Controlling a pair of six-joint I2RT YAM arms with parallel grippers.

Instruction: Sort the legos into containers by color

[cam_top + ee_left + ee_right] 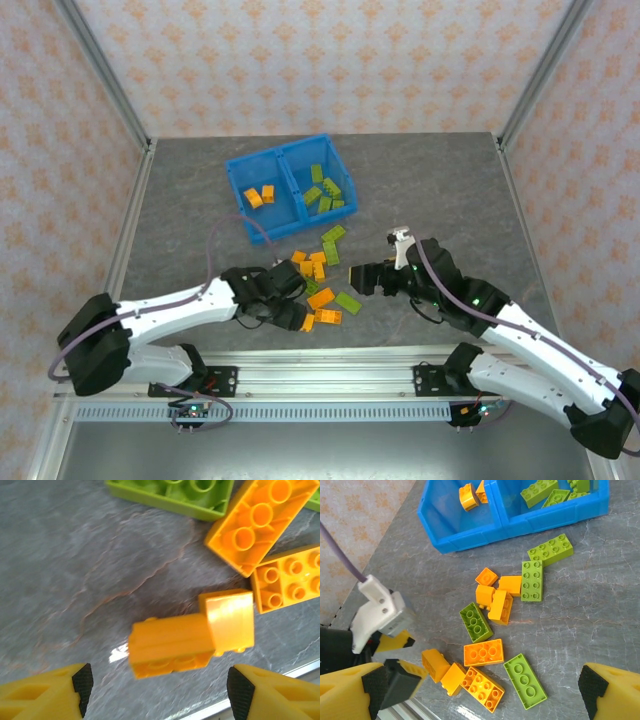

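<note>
Two orange legos lie loose below my part-open left gripper; my right gripper gapes empty. Blue bin sits at twelve o'clock.

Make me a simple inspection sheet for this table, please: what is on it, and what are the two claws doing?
Surface: grey stone-look table top, no spills seen.
Job's things: blue bin with two orange bricks in its left half and green bricks in its right; loose bricks of both colours lie in front of it.
Clutter: nothing seen.
Grippers: left gripper open, fingers above and short of an orange brick pair without touching; right gripper open and empty above the loose bricks.
Cables: a purple cable runs along each arm.
Surroundings: patterned walls, metal posts.
</note>
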